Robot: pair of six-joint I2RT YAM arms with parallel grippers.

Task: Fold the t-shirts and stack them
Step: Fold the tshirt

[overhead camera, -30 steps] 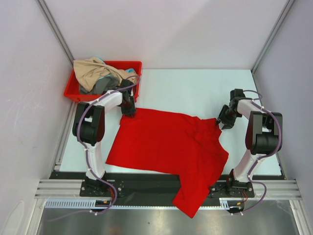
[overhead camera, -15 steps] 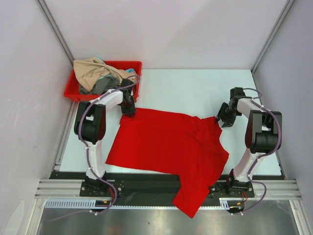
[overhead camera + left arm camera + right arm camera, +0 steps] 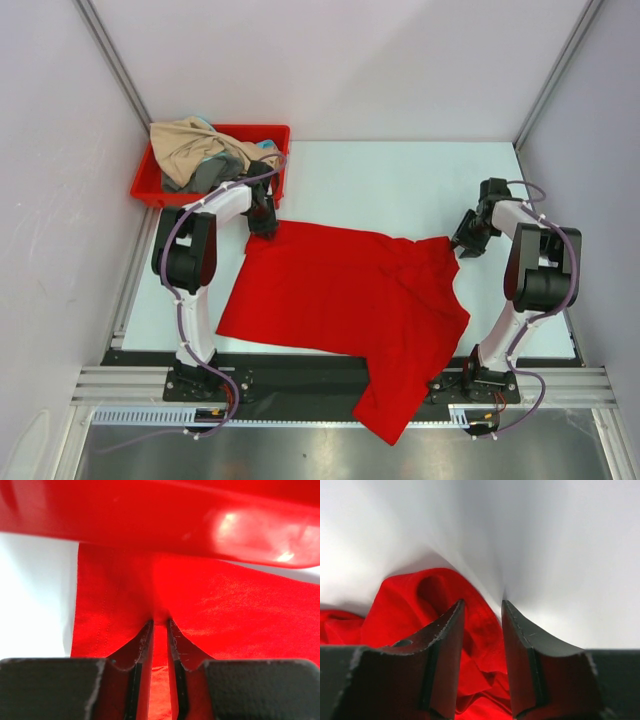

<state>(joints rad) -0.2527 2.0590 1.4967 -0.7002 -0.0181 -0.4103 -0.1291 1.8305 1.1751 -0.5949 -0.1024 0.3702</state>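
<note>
The red t-shirt (image 3: 340,295) lies spread across the white table, and one of its sleeves hangs over the near edge. My left gripper (image 3: 265,228) is at the shirt's far left corner and is shut on a pinch of the red cloth (image 3: 240,610); the cloth fills the narrow gap between the left gripper's (image 3: 159,621) jaws. My right gripper (image 3: 460,243) holds the shirt's far right corner, with bunched red cloth (image 3: 405,605) between the right gripper's (image 3: 482,602) jaws. Beige (image 3: 195,145), grey (image 3: 215,172) and light blue (image 3: 268,147) t-shirts lie piled in the tray.
The red plastic tray (image 3: 160,190) stands at the table's far left corner, right behind my left gripper; its rim (image 3: 150,515) fills the top of the left wrist view. White walls enclose the table (image 3: 380,180) on three sides.
My right gripper has moved a little right and away, and the shirt's far right corner has stretched out with it. The left gripper has stayed put.
</note>
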